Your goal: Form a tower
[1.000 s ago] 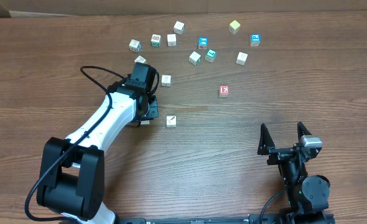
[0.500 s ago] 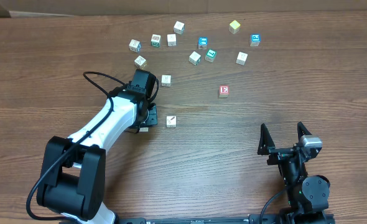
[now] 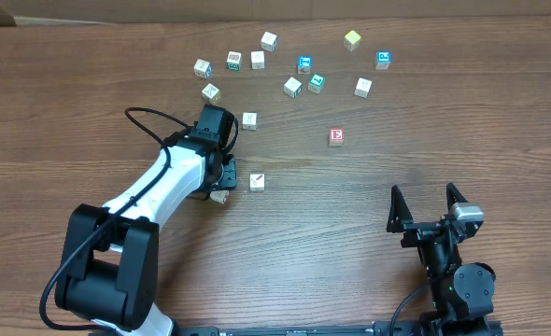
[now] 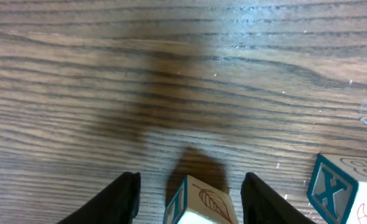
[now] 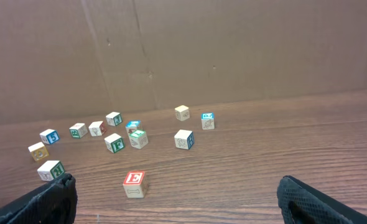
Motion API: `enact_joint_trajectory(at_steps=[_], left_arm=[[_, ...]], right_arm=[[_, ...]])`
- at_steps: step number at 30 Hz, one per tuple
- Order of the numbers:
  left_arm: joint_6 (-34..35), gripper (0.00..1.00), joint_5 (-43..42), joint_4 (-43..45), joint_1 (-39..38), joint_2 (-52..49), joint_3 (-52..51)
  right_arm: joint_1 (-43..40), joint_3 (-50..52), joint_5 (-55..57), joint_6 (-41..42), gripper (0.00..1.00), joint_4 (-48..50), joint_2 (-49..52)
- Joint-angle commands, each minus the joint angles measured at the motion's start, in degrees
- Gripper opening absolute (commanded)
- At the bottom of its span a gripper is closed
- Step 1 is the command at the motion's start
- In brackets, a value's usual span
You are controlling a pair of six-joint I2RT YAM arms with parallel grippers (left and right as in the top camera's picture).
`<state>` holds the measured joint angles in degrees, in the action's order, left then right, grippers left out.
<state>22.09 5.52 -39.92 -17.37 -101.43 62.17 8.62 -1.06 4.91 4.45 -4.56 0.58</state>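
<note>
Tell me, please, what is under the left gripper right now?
A pale cube with a leaf drawing stands between the parted fingers of the left gripper, a blue-X cube beside it. Its base is out of frame, so what it rests on cannot be seen.

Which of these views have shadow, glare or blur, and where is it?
Left wrist view: a broad soft shadow darkens the table beyond the leaf cube, faint glare lies at the upper right, the fingers are dark and soft. Right wrist view: the fingers are blurred dark shapes, the red E cube is sharp. Overhead view: even light, only small shadows.
</note>
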Motion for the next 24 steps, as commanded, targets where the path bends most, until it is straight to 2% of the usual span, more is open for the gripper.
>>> enact_joint_trajectory(at_steps=[1, 4, 7, 16, 18, 22, 24], left_arm=[[-0.3, 0.44, -1.1, -0.9, 0.1, -0.5, -0.7], [-1.8, 0.44, -2.8, -1.6, 0.1, -0.5, -0.7], [-5.2, 0.48, -4.6, -1.6, 0.0, -0.5, -0.7], [-10.0, 0.53, -4.7, -1.7, 0.0, -0.5, -0.7], [-10.4, 0.52, -4.7, -2.0, 0.0, -0.5, -0.7], [-10.4, 0.38, -4.7, -2.5, 0.0, -0.5, -0.7], [-10.3, 0.36, -4.7, -2.8, 0.0, -0.5, -0.7]], right_arm=[[-0.2, 0.6, 0.1, 0.0, 1.0, 0.2, -0.4], [-0.2, 0.6, 0.1, 0.0, 1.0, 0.2, -0.4], [-0.2, 0.6, 0.1, 0.0, 1.0, 0.2, -0.4], [-0.2, 0.6, 0.1, 0.0, 1.0, 0.2, -0.4], [-0.2, 0.6, 0.1, 0.0, 1.0, 0.2, -0.4], [-0.2, 0.6, 0.1, 0.0, 1.0, 0.2, -0.4], [-0.2, 0.6, 0.1, 0.0, 1.0, 0.2, -0.4]])
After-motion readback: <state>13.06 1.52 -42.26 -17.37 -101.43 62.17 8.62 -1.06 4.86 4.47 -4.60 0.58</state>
